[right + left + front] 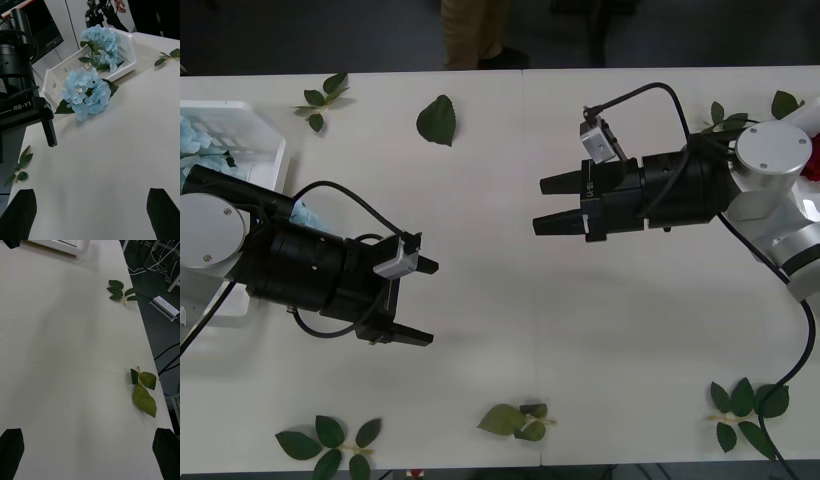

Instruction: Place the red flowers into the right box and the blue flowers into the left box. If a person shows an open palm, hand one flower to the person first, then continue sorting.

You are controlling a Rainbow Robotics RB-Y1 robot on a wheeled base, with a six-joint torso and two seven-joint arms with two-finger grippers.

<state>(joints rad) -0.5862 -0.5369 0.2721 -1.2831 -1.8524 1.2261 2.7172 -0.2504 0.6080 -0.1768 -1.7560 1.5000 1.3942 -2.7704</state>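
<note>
Both grippers, left and right, spread wide, grasping nothing. One hydrangea just outside the basket; another inside. Probably light, soft, crushable; better pinched by the stem.

Bare table between both open pincers (leaf sprigs hug edges).
</note>
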